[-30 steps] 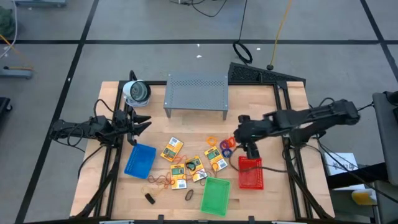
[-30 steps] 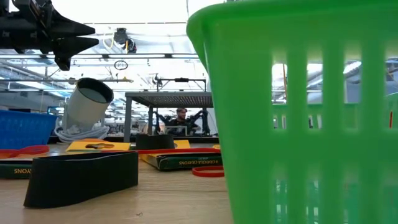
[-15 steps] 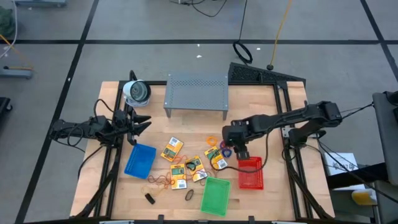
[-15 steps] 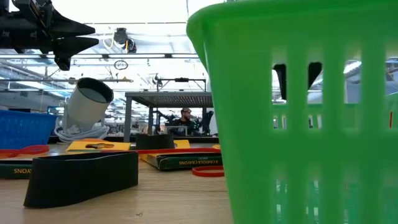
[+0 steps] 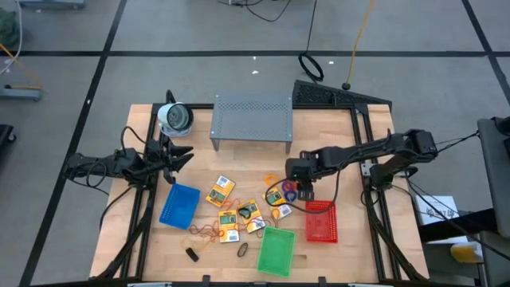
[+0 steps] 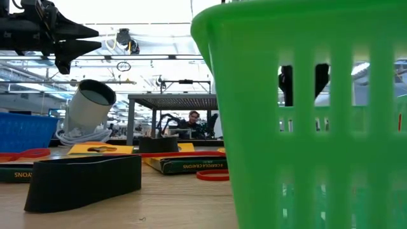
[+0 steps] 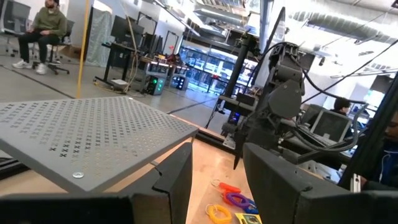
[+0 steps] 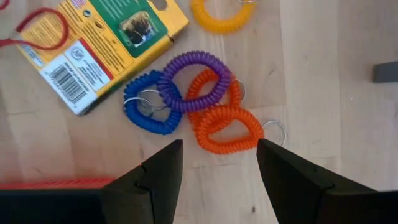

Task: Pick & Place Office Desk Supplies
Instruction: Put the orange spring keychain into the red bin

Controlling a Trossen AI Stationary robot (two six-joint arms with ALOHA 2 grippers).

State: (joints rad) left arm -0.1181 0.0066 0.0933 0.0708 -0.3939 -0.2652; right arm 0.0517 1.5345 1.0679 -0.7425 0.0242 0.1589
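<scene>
— Where did the high camera sit?
— Above, looking straight down on the whole worktop (image 5: 343, 247).
— And the low one?
— At worktop height, close behind the green basket (image 6: 305, 114), facing the room.
— Anything shared?
— The grey perforated shelf (image 5: 251, 118) showed in the high, low and left wrist views.

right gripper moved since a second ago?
Yes. In the high view the right gripper has moved left, from over the red basket to the coil loops.
</scene>
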